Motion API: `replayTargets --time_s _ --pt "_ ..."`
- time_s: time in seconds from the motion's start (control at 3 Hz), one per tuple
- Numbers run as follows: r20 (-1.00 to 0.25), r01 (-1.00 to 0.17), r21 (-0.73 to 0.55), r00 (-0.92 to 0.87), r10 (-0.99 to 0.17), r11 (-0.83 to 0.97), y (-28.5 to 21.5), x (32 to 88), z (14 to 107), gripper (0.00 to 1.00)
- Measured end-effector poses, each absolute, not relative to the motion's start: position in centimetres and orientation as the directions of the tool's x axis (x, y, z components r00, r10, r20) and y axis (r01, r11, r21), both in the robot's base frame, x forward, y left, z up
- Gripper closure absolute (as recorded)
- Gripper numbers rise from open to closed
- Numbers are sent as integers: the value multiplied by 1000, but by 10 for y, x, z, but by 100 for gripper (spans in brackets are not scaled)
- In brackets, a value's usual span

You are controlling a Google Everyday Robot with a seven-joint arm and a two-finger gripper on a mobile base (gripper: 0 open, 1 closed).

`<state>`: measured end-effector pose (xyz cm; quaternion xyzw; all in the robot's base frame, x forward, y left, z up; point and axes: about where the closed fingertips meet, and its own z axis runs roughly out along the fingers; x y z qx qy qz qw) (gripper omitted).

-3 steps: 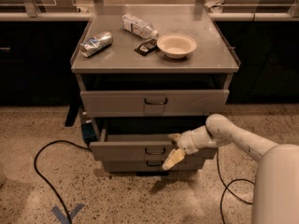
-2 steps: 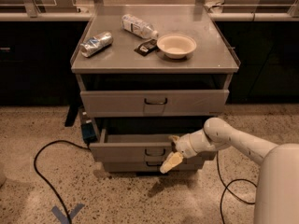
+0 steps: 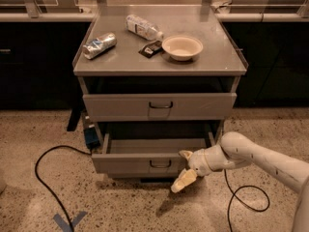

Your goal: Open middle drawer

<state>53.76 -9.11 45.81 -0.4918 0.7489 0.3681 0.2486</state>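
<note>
The middle drawer (image 3: 125, 164) is a grey metal drawer with a small dark wire handle (image 3: 160, 164). It stands pulled out of the cabinet, and its inside shows from above. My gripper (image 3: 185, 168) is at the end of the white arm coming from the right. It hangs in front of the drawer front, just right of the handle, and holds nothing. Its fingers are spread, one near the drawer's top edge and the other (image 3: 182, 181) pointing down-left below the front. Any drawer below is hidden under the open one.
Above is a shut grey drawer (image 3: 120, 106). The cabinet top (image 3: 120, 62) holds a crushed can (image 3: 99, 45), a plastic bottle (image 3: 144, 28), a dark packet (image 3: 150, 49) and a bowl (image 3: 182, 46). Black cables lie on the floor at left (image 3: 43, 178) and right (image 3: 246, 202). Blue tape (image 3: 70, 221) marks the floor.
My gripper has moved a little away from the handle. The drawer is pulled out further than before.
</note>
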Motion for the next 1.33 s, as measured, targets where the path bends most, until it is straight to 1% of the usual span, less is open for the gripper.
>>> replayTargets --time_s 0.33,1.0,1.33 --pt "-734 -920 307 -393 -554 245 -91 538 462 0" --pt "-757 -948 214 -314 -573 236 -77 565 493 0" --pt "-744 -950 218 -309 -593 222 -68 575 489 0"
